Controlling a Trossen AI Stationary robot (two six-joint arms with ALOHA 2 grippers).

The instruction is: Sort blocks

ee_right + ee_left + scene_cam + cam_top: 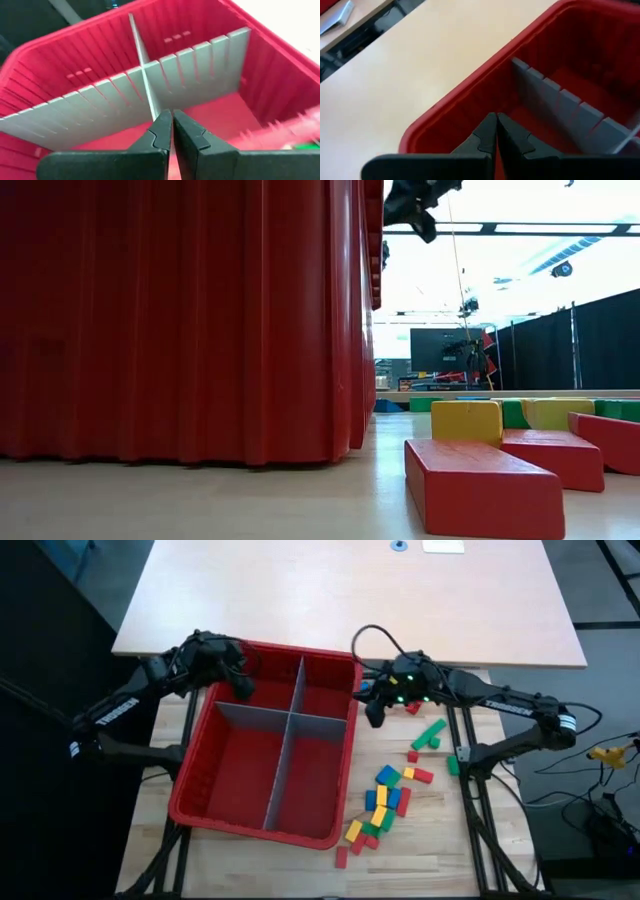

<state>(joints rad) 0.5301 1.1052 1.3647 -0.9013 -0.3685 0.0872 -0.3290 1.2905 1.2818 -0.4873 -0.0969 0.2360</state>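
Hovering at the red bin's [195, 795] far rim, left claw [243, 688] and right claw [374, 716] — both pressed together, empty — blocks [385, 802] beside it.

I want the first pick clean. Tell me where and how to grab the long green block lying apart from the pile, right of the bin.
Take the green block across its narrow width at mid-length, coming straight down from above. It lies flat and slanted on the table, so turn the right hand to span its long sides. A red block sits near its lower end, so stay off that end.
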